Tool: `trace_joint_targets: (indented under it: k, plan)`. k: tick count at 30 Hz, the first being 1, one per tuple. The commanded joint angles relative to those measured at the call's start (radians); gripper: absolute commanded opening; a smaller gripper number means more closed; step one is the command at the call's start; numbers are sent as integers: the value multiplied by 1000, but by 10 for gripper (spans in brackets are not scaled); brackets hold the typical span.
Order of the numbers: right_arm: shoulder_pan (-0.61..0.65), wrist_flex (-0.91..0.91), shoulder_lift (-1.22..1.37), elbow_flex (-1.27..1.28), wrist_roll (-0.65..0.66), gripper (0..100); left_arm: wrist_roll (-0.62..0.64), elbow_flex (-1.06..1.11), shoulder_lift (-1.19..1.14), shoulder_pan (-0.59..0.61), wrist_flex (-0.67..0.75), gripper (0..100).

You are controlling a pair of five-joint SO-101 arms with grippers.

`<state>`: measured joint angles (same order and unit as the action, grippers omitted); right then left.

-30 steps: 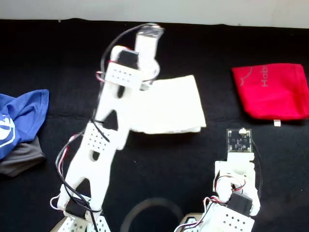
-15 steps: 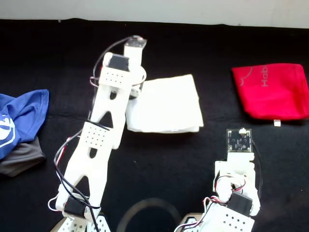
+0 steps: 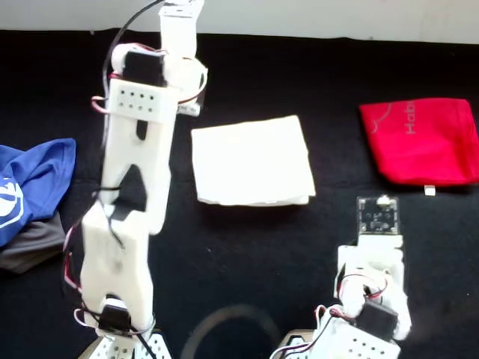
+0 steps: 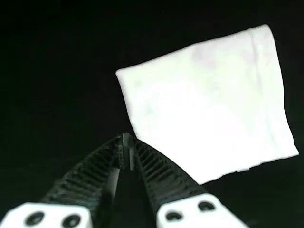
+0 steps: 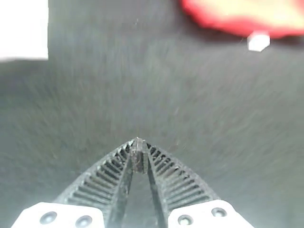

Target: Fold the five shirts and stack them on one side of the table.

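A white folded shirt (image 3: 251,161) lies flat in the middle of the black table (image 3: 299,67). My left gripper (image 4: 126,140) is shut and holds nothing; it hovers just off one corner of the white shirt (image 4: 209,99). The left arm (image 3: 138,120) stretches toward the table's far edge, left of the shirt. A red folded shirt (image 3: 419,140) rests at the right. My right gripper (image 5: 137,154) is shut and empty above bare cloth, short of the red shirt (image 5: 242,16). A crumpled blue shirt (image 3: 34,187) lies on a grey one (image 3: 30,243) at the left edge.
A small white tag (image 3: 429,191) pokes out from the red shirt's near edge. The right arm's base (image 3: 367,299) stands at the front right. Bare black cloth lies between the white and red shirts and in front of them.
The left arm has lifted off the white shirt and swung left and toward the far edge, leaving the shirt flat and uncovered. The right arm has risen slightly.
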<state>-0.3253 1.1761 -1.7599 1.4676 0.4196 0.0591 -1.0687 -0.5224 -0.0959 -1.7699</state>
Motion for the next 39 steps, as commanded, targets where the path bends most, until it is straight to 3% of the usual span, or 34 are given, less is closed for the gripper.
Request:
trace_joint_targets:
  k: [1, 4, 9, 14, 18, 24, 30, 39]
  plan:
    - [21, 42, 12, -209, 5, 9, -2, 415, 308, 41, 5, 8]
    - [88, 67, 12, -283, 5, 9, -2, 704, 460, 91, 87, 8]
    - [165, 53, 125, -340, 5, 9, -6, 1193, 674, 174, 351, 8]
    - [203, 16, 430, -521, 0, 9, -149, 1650, 851, 228, 657, 8]
    - [232, 16, 727, -742, -110, 9, -226, 1888, 868, 306, 888, 8]
    - [340, 18, 1115, -1072, -275, 9, -226, 1940, 791, 406, 957, 8]
    - [427, 27, 1492, -1314, -361, 18, -222, 1934, 648, 409, 1002, 8]
    - [467, 50, 1910, -1593, -471, 255, -222, 1922, 639, 406, 1002, 8]
